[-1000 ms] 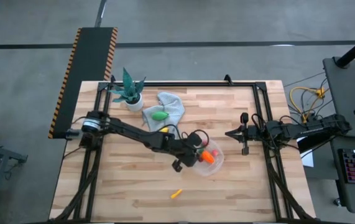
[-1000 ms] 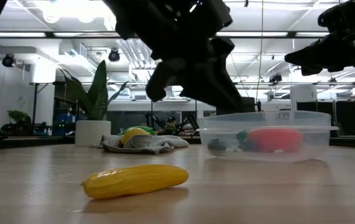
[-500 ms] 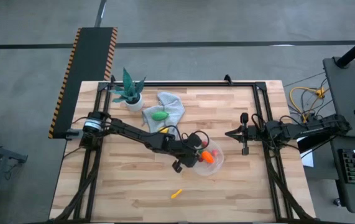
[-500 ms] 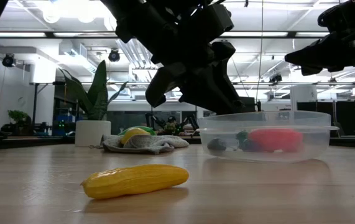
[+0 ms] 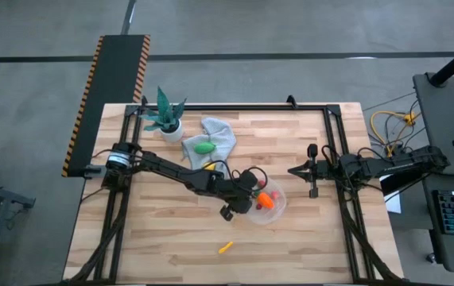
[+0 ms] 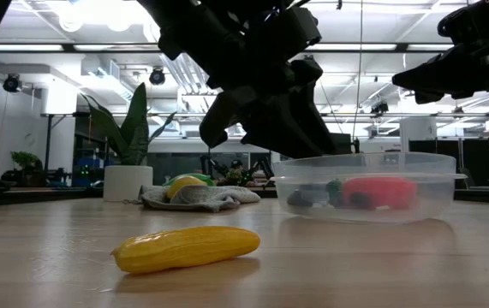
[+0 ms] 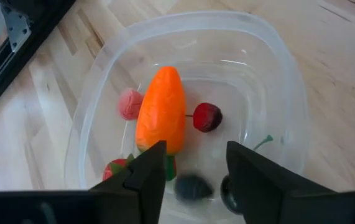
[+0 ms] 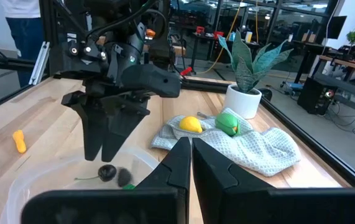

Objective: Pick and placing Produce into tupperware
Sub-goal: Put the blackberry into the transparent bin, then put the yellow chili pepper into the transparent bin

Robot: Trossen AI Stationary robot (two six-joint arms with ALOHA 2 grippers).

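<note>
left gripper (image 5: pixel 252 193) reaches across the table and hangs over the clear tupperware (image 5: pixel 275 211), fingers parted, holding nothing. jaws stand wider than a second ago. orange carrot (image 7: pixel 160 117) and cherry (image 7: pixel 207 117) lie in the tupperware; yellow sliver (image 5: pixel 225 247) on the table nearby. right gripper (image 5: pixel 293 170) waits at the right edge, fingers closed, unchanged.

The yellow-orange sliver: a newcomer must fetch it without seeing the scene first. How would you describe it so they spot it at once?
Start at the clear tupperware near the middle of the wooden table. On bare wood toward the table's front edge lies the yellow-orange sliver. It lies alone, long and slim, unlike the lemon and green piece on the grey cloth.
</note>
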